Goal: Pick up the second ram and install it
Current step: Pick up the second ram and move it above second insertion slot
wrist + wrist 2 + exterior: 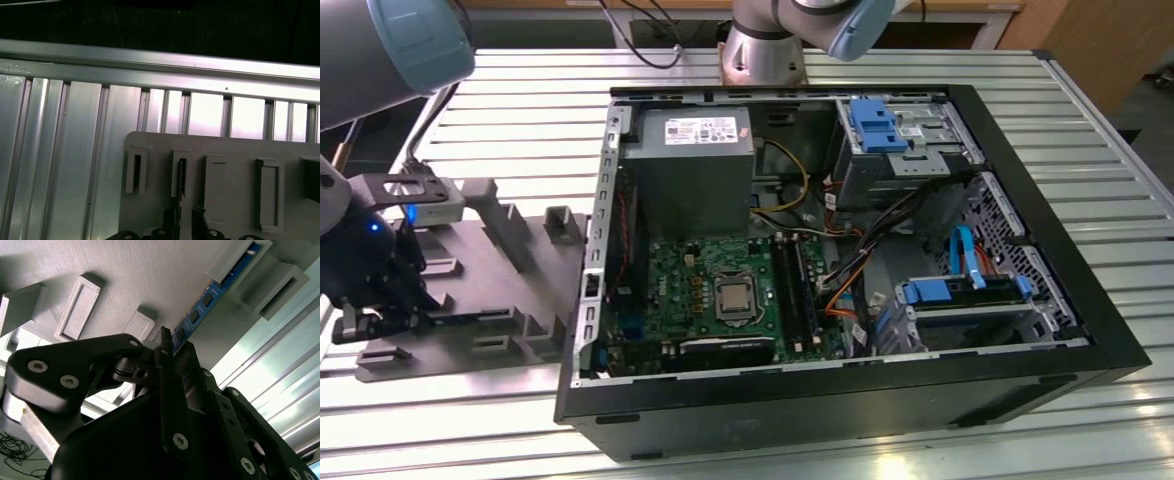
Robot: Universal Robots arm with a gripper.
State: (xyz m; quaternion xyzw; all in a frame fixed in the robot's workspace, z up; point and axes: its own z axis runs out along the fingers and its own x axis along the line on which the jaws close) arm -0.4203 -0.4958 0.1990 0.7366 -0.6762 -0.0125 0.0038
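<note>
The gripper (176, 347) sits at the near end of the ram (210, 295); whether it is clamped on it cannot be told. The ram stands on edge in a slot of the grey tray (494, 300), which lies beside the open case (854, 410), toward the exterior view's left.

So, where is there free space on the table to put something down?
Free: slatted aluminium table between grey moulded holder tray and far edge; also the strip on the exterior view's right of the black computer case. Crowded: inside the case.
</note>
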